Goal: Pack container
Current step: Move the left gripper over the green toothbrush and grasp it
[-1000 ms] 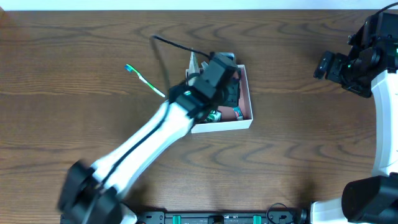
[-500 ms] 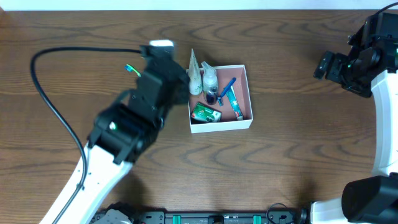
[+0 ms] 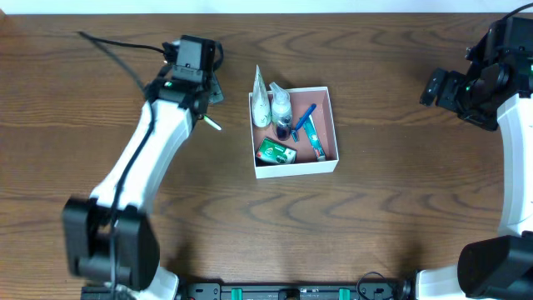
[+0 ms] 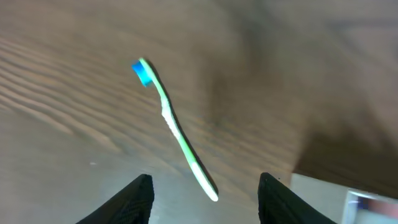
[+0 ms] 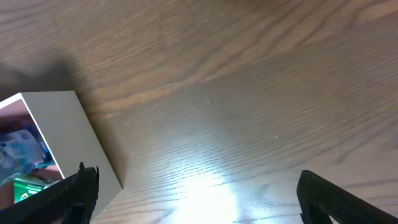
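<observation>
The container (image 3: 330, 132) is a square white box with a pink floor at mid table. It holds a white tube (image 3: 261, 102), a small bottle (image 3: 281, 105), a blue-handled item (image 3: 303, 117), a teal item (image 3: 316, 140) and a green packet (image 3: 276, 152). A green toothbrush with a blue head (image 4: 177, 132) lies on the table left of the box. Only its handle tip (image 3: 214, 125) shows in the overhead view. My left gripper (image 3: 206, 90) (image 4: 208, 200) is open and empty above the toothbrush, its handle end between the fingers. My right gripper (image 3: 436, 87) (image 5: 214, 196) is open and empty, right of the box (image 5: 59, 134).
The table is dark wood grain (image 3: 383, 217). A black cable (image 3: 117, 46) trails from the left arm toward the back left. A corner of the box (image 4: 348, 200) shows at the lower right of the left wrist view.
My left arm has swung left from over the container to above the toothbrush. The box contents are now uncovered. The right arm has not moved.
</observation>
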`<state>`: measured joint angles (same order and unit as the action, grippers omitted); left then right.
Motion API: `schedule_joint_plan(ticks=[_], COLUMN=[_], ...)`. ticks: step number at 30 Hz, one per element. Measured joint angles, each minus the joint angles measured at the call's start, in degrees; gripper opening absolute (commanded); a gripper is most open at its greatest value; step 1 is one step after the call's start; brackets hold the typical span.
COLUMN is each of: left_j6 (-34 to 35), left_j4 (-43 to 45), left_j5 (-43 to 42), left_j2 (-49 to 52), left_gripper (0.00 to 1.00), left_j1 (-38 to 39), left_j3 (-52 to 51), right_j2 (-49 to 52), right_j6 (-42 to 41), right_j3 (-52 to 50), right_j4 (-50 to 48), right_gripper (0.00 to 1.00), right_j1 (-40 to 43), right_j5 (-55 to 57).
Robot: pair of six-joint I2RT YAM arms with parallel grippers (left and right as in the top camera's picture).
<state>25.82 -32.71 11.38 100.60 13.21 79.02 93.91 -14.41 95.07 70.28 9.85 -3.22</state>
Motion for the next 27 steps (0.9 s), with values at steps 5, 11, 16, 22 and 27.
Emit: schedule_joint_plan(ticks=[5, 11, 16, 22, 27], left_j6=[1.9, 4.0, 4.4, 4.5, 5.2], left_j4=[0.1, 0.2, 0.5, 0.9, 1.1], left_j5=[-1.4, -2.3, -2.8, -4.0, -4.7], left_j2=[4.9, 7.9, 10.7, 13.9, 15.7], left_gripper=[0.55, 0.55, 0.55, 0.55, 0.55], left_j1=[-0.8, -2.5, -2.8, -2.8, -2.8], left_j3=[-0.3, -0.3, -0.3, -0.3, -0.3], right_j2=[0.0, 0.0, 0.0, 0.0, 0.0], right_j6=[0.0, 0.0, 0.0, 0.0, 0.0], right_j3=[0.0, 0.0, 0.0, 0.0, 0.0], right_j4=[0.0, 0.0, 0.0, 0.0, 0.0], right_gripper=[0.99, 0.99, 0.99, 0.99, 0.99], right_j1=[0.0, 0.0, 0.0, 0.0, 0.0], right_j5=[0.0, 0.0, 0.0, 0.0, 0.0])
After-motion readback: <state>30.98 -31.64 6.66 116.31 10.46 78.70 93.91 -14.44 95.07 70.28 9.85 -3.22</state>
